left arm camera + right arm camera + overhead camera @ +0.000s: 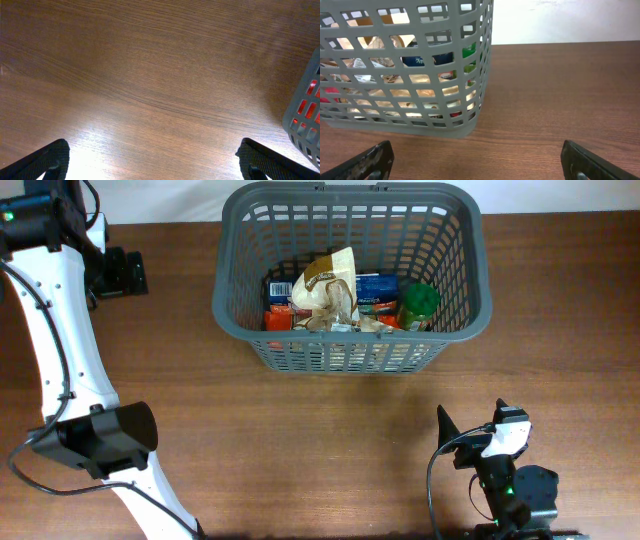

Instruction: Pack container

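At bench 12 o'clock, container [345,358] looked stiff, prob heavy w/ groceries; I'd grab rim. L end effector [153,149] & R end effector [476,149] gaped wide, empty.

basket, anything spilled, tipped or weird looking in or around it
Nothing stands out. The basket sits upright on the table, groceries all inside, a crumpled tan bag on top. Nothing lies spilled on the wood. The left claw and right claw are open and empty.

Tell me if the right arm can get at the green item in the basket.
Probably yes: the right pincer is open and empty, the basket open-topped, the green item uncovered near its right wall.
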